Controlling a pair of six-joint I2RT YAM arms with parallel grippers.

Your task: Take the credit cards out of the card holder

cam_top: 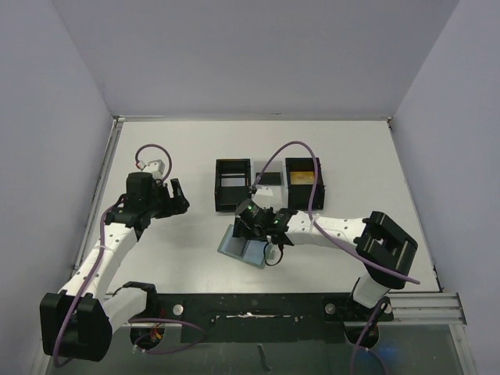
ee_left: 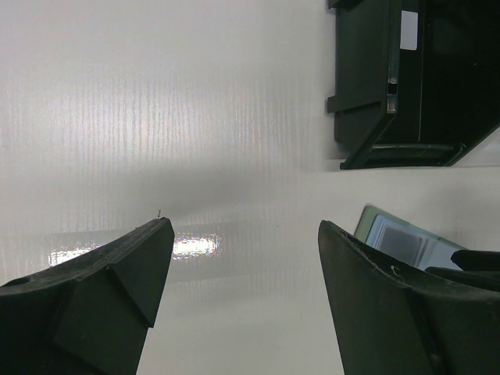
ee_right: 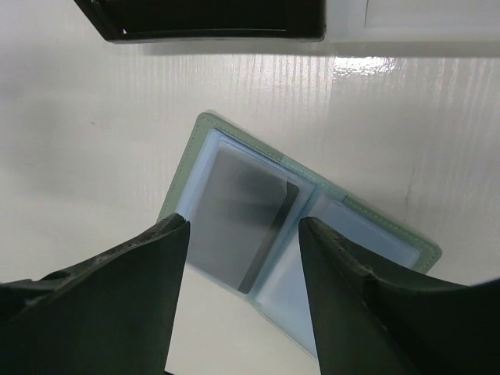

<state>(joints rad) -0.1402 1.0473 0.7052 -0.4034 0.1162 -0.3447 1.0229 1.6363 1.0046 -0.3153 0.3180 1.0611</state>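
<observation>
The card holder (ee_right: 367,226) lies open and flat on the white table, teal outside with two pale blue pockets. A dark grey card (ee_right: 234,219) sits in its left pocket, one long edge showing as a dark strip along the fold. My right gripper (ee_right: 244,226) hangs just above that pocket, open, one finger (ee_right: 133,289) on each side of the card and not touching it. In the top view the card holder (cam_top: 244,248) is just below the right gripper (cam_top: 248,223). A gold-orange card (cam_top: 302,178) lies in the right black box. My left gripper (ee_left: 246,226) is open over bare table.
Two black square boxes (cam_top: 233,184) (cam_top: 305,181) stand behind the card holder, with a small dark flat piece (cam_top: 268,179) between them. The left wrist view shows the left box (ee_left: 391,78) and a corner of the card holder (ee_left: 391,234). Grey walls enclose the table.
</observation>
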